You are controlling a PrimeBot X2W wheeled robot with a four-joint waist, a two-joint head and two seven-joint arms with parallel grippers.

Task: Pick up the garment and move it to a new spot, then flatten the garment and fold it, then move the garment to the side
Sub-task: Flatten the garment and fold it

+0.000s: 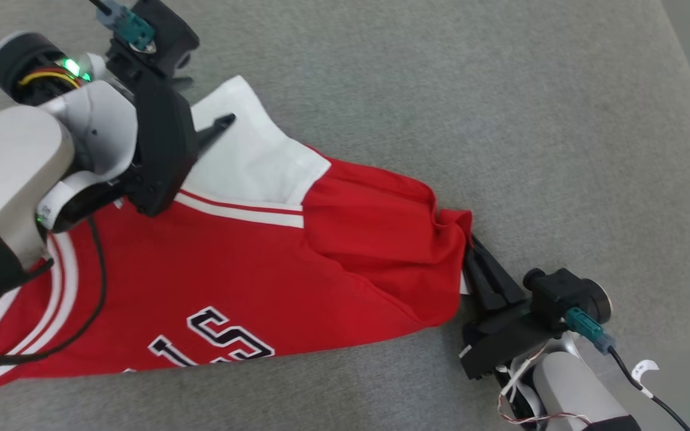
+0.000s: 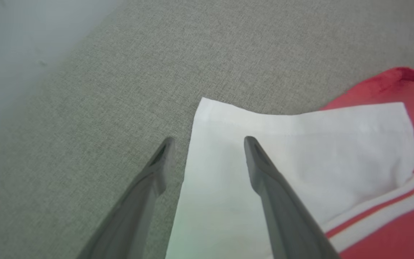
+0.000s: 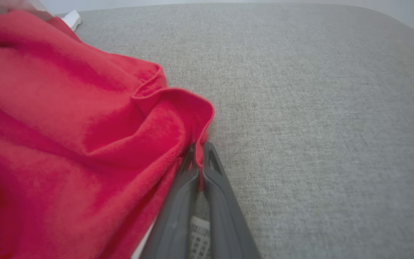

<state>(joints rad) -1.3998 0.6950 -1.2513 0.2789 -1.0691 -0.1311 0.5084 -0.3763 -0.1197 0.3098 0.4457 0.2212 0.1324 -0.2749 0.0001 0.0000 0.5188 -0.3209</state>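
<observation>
**Item 1: garment** [image 1: 297, 257]. A red jersey is laid across a grey fabric surface [image 1: 501, 90], running from the lower left of the head view towards the right of centre. A white panel [image 1: 249, 155] is set at its upper end and is bordered by white-and-red stripes [image 1: 243, 211]. Dark lettering [image 1: 219, 341] outlined in white is seen near the bottom edge and is cut off by the garment's lower edge. The red cloth at the right end is bunched into folds and is raised into a peak.

**Item 2: left gripper** [image 1: 207, 100]. It is placed at the upper left, over the white panel's outer edge. In the left wrist view the left gripper [image 2: 208, 140] is spread wide and nothing is held in it. One finger [image 2: 264, 172] is seen over the white panel [image 2: 300, 151], the other over the grey surface just beside the panel's side edge. Whether the tips touch the cloth cannot be told.

**Item 3: right gripper** [image 1: 475, 246]. It is placed at the lower right, at the garment's bunched right end. In the right wrist view the right gripper [image 3: 199, 147] is pressed together, and a fold of the red hem [image 3: 192, 108] is pinched between the tips.

**Item 4: black cable** [image 1: 96, 287]. It is draped from the left arm across the red cloth at the lower left.
</observation>
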